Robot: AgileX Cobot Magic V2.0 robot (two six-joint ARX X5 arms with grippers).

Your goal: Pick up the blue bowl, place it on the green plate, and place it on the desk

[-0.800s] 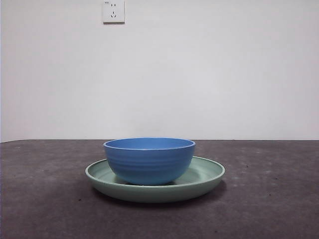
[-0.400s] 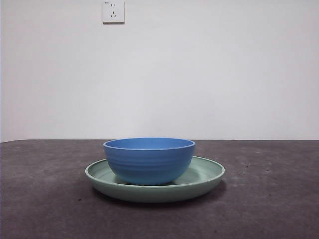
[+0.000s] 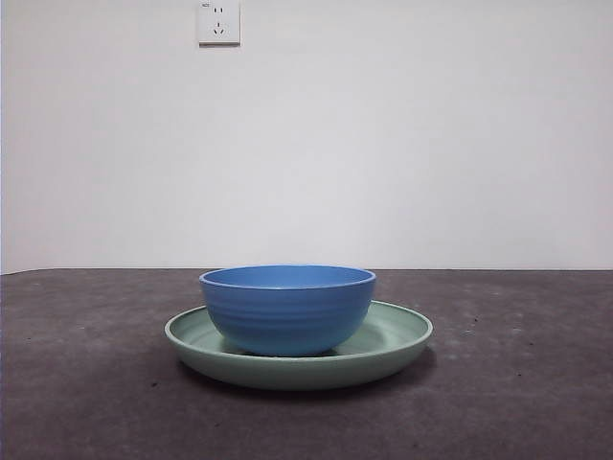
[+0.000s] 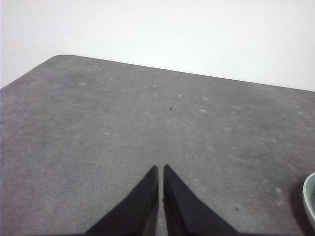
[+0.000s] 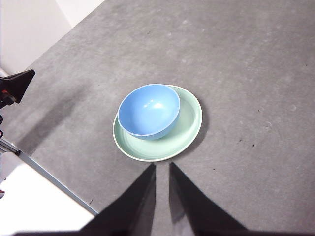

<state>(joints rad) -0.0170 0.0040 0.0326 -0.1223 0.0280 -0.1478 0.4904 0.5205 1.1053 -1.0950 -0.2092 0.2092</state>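
Bowl inside plate rim; desk around.

I see the blue bowl upright, glossy, faintly ridged, empty, sitting inside the green plate, off-centre toward one side of the rim. Plate is pale mint, shallow, flat on the desk. Both lie just ahead of and below the right gripper; off beside the left gripper, only the plate's edge shows.
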